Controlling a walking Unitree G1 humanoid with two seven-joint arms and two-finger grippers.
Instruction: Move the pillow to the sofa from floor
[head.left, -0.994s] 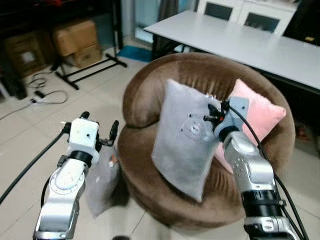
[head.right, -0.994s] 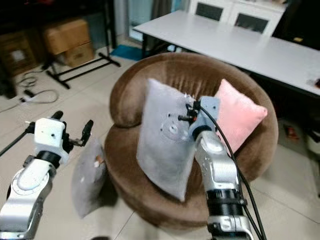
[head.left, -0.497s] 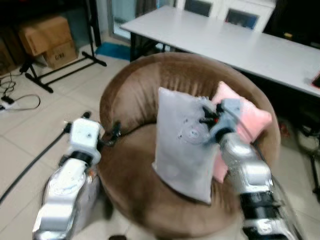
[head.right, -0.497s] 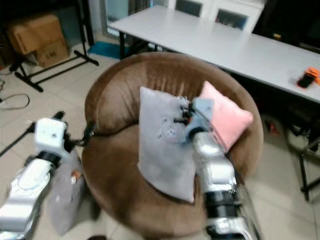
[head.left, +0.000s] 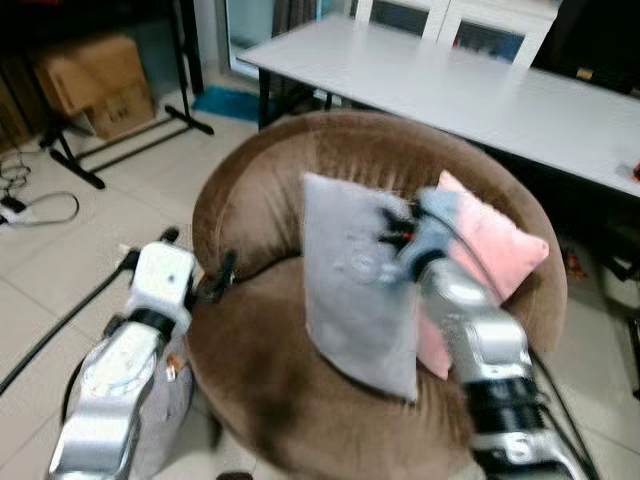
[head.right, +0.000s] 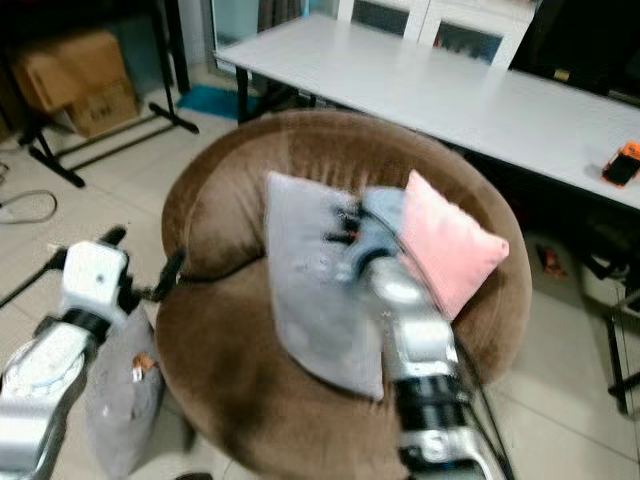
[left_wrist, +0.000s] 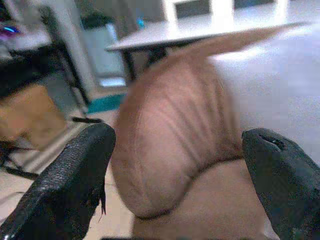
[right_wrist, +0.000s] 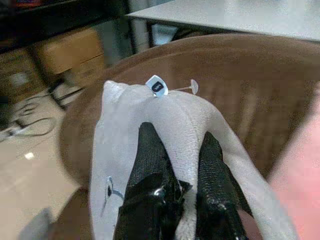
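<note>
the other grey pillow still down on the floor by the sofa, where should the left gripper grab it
Probably its top edge, coming down from above. The grey floor pillow stands on edge, leaning against the brown sofa, so its upper corner is the free part; the sofa blocks the inner side. The left gripper hovers open just above it. The right gripper is shut on the grey pillow over the seat.

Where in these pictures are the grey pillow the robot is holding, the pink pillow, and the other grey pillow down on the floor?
grey pillow (head.left: 350, 300): left eye view, middle of its face.
pink pillow (head.right: 450, 245): right eye view, middle of its face.
grey pillow on the floor (head.right: 115, 410): right eye view, its upper half beside the sofa.
</note>
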